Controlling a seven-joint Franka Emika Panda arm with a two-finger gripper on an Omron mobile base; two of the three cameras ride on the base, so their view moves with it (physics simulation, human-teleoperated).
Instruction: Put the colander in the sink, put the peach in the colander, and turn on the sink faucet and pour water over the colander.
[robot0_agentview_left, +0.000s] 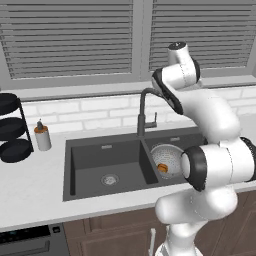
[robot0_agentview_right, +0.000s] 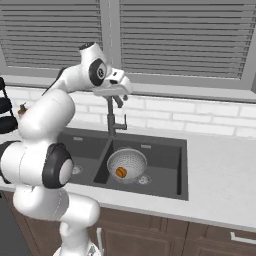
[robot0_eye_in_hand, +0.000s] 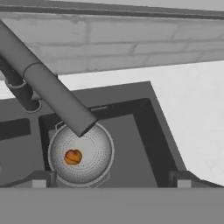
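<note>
The released pincer (robot0_agentview_right: 119, 100) hangs high beside the sink faucet (robot0_agentview_right: 111, 120), whose small side lever lies below it, above the colander (robot0_agentview_right: 127, 164).

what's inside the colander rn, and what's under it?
Inside the colander lies the peach, off-centre against the wall. No water is visible. The colander sits in the right basin of the sink; the floor beneath it is covered, with a drain showing beside it.

An orange peach (robot0_agentview_right: 120, 172) lies in the silver-grey, finely dotted colander (robot0_agentview_right: 127, 163) inside the dark grey sink (robot0_agentview_right: 165, 187), beside whose dark grey faucet (robot0_agentview_left: 141, 116) stand white counter (robot0_agentview_left: 35, 185), orange-capped grey bottle (robot0_agentview_left: 42, 137) and black racks (robot0_agentview_left: 13, 127).
</note>
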